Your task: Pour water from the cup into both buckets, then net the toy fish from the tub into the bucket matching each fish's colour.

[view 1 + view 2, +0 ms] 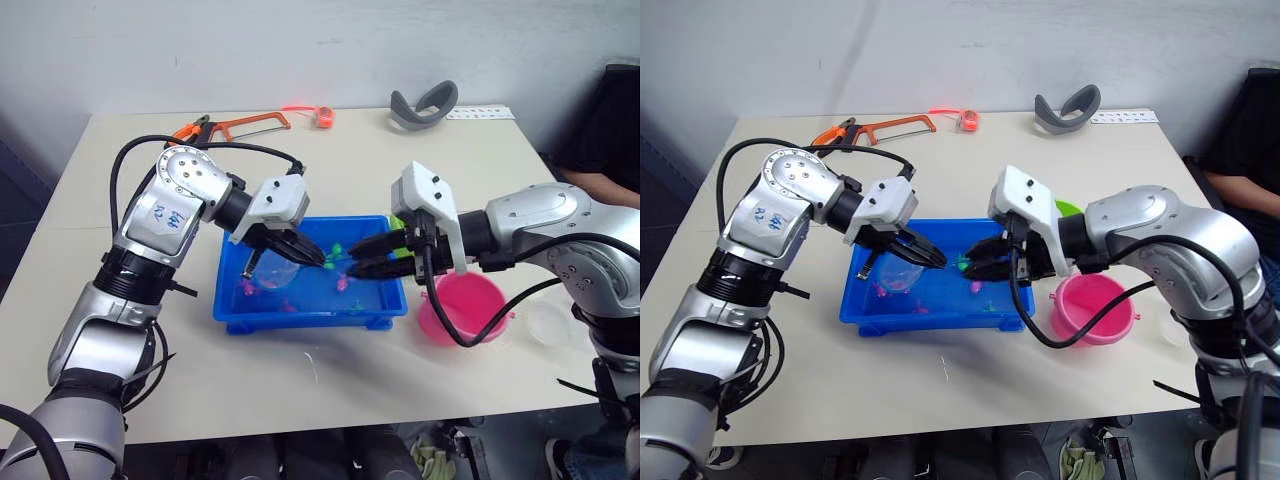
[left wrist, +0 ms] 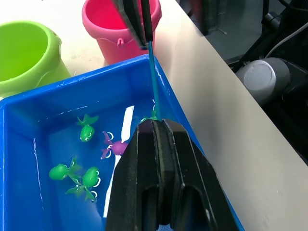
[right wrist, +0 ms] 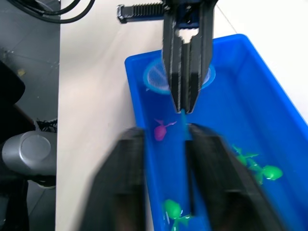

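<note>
The blue tub (image 1: 300, 318) stands mid-table with water in it. Green toy fish (image 2: 86, 132) and magenta toy fish (image 2: 113, 147) float inside. My left gripper (image 1: 315, 258) is over the tub, shut on the net's thin handle (image 2: 153, 82). The net's light blue hoop (image 1: 272, 270) hangs low in the tub's left half. My right gripper (image 1: 352, 258) faces it tip to tip, open, with the handle's far end between its fingers. The pink bucket (image 1: 465, 305) stands right of the tub. The green bucket (image 2: 29, 53) is behind the right arm. A clear cup (image 1: 548, 322) sits right of the pink bucket.
An orange hacksaw (image 1: 240, 125), a small red-orange item (image 1: 320, 115) and a grey curved band (image 1: 425, 105) lie along the table's far side. A person's arm (image 1: 610, 185) rests by the right edge. The table's front edge runs well in front of the tub.
</note>
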`<control>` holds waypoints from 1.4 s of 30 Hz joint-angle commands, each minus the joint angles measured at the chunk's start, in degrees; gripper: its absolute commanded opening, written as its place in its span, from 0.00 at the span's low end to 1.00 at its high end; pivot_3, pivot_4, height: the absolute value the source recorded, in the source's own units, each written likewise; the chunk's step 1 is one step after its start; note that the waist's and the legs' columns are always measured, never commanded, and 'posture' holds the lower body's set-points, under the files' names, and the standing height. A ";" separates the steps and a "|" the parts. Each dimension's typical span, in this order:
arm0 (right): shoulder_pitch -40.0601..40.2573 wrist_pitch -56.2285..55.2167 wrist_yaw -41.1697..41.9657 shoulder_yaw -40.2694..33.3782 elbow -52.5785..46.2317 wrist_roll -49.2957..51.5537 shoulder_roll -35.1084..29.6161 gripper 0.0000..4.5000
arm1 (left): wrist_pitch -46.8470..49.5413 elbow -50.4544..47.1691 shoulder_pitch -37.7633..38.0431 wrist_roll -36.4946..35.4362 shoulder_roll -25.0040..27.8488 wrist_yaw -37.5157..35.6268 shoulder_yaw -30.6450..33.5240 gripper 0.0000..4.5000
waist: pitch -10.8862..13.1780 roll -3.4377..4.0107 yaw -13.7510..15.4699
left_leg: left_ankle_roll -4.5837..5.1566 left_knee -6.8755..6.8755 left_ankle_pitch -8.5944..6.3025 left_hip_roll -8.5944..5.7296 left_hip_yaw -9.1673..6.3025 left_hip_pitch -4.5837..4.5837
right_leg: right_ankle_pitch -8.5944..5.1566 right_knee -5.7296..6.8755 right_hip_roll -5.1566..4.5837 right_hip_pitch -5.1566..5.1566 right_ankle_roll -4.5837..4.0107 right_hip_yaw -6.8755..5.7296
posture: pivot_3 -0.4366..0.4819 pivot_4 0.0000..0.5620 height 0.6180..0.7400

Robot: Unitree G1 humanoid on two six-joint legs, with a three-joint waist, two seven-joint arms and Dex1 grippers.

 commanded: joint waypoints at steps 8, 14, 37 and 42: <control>0.02 -3.22 3.30 0.20 -1.24 -4.35 -0.90 0.01 | 1.00 1.64 -3.25 -1.26 -0.74 0.31 2.73 0.00 | 0.01 0.01 -0.01 | 0.00 -0.02 0.00 -0.01 0.00 -0.01 | 0.00 0.00 0.02 -0.02 0.00 -0.01 | 0.48 0.27 1.00; 0.51 -3.57 4.03 -0.53 -1.63 -5.03 -0.86 0.00 | 4.34 1.27 -3.74 -3.70 -0.79 -0.07 4.03 0.07 | 0.01 0.01 -0.02 | 0.00 -0.01 0.00 -0.01 0.00 0.00 | 0.00 0.01 0.02 -0.01 0.00 0.00 | 0.48 0.27 1.00; 17.73 -51.12 10.81 -3.53 3.01 -34.64 -16.84 0.00 | 13.68 -22.91 29.15 -14.53 9.48 11.88 19.93 0.99 | 0.01 0.08 -0.14 | 0.01 0.00 -0.01 -0.07 -0.03 0.08 | 0.01 -0.05 -0.07 0.14 0.02 -0.01 | 0.48 0.27 1.00; 18.40 -58.82 10.92 -3.17 6.77 -39.53 -16.25 0.00 | 13.02 -25.30 33.13 -14.18 9.31 15.37 20.11 0.99 | 0.01 0.09 -0.25 | -0.08 -0.01 0.04 0.01 -0.02 0.16 | 0.00 0.00 -0.04 0.16 0.01 -0.01 | 0.48 0.27 1.00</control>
